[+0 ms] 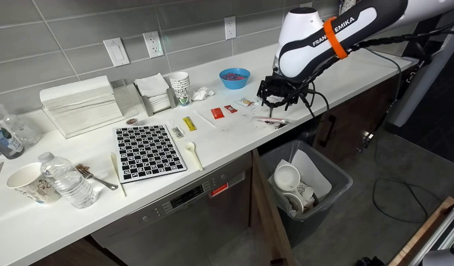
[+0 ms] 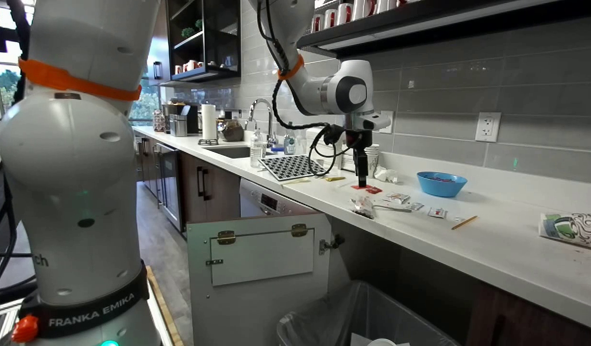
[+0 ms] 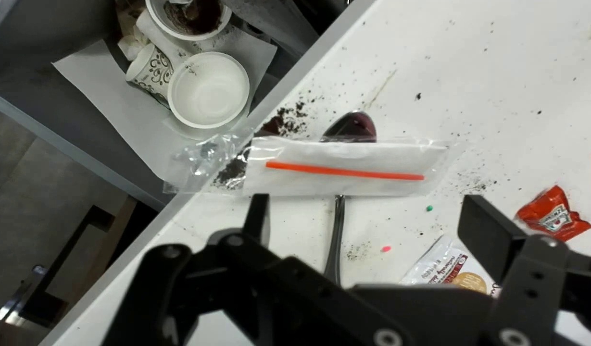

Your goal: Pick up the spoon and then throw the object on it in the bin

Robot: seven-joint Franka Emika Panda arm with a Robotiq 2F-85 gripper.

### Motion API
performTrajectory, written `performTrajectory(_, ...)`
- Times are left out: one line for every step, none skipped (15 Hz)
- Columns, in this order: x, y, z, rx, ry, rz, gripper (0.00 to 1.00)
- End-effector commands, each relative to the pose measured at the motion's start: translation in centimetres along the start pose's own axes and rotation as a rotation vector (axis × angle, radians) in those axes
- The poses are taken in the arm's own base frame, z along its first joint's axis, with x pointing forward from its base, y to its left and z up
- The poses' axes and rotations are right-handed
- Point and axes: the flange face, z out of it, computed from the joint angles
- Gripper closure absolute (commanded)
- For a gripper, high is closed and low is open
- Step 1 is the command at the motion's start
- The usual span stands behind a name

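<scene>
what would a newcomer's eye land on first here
The white arm likely comes first, reaching over the counter, its claw open above the spoon, which has a clear packet lying across it. Next, perhaps, the blue bowl near the tiled wall and the checkered board on the counter. Then the bin below the counter's edge, with white bowls inside.

Kitchen: sink [image 2: 230, 152], tall faucet [image 2: 270, 124], dishwasher [image 1: 197, 221] under white counter [image 1: 230, 136], mugs [image 2: 344, 14] on shelf [image 2: 406, 15], tiled wall [image 2: 444, 96].
</scene>
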Motion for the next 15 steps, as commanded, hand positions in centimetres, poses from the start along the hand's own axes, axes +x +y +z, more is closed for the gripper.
performTrajectory(1.3, -0.7, 1.7, 0.009, -0.005, -0.036, 0.0)
performTrajectory(1.6, -0.7, 2.0, 0.003, -0.013, -0.043, 0.0)
performTrajectory(2.0, -0.7, 2.4, 0.001, -0.019, -0.051, 0.0)
performTrajectory(2.2, -0.8, 2.7, 0.0, -0.023, -0.057, 0.0)
performTrajectory(2.5, -0.8, 3.0, 0.002, -0.024, -0.062, 0.0)
performTrajectory(2.8, -0.9, 3.4, 0.005, -0.028, -0.066, 0.0)
performTrajectory(3.0, -1.0, 3.8, 0.003, -0.031, -0.068, 0.0)
performTrajectory(3.1, -1.1, 4.2, 0.0, -0.035, -0.067, 0.0)
performTrajectory(3.3, -1.2, 4.7, 0.002, -0.039, -0.07, 0.0)
performTrajectory(3.4, -1.4, 5.1, 0.007, -0.046, -0.069, 0.0)
performTrajectory(3.6, -1.4, 5.5, 0.005, -0.049, -0.063, 0.0)
performTrajectory(3.7, -1.5, 5.8, 0.009, -0.052, -0.061, 0.0)
performTrajectory(3.8, -1.5, 6.1, 0.009, -0.058, -0.054, 0.0)
performTrajectory(3.9, -1.6, 6.4, 0.007, -0.06, -0.048, 0.0)
performTrajectory(4.0, -1.6, 6.8, 0.0, -0.059, -0.043, 0.0)
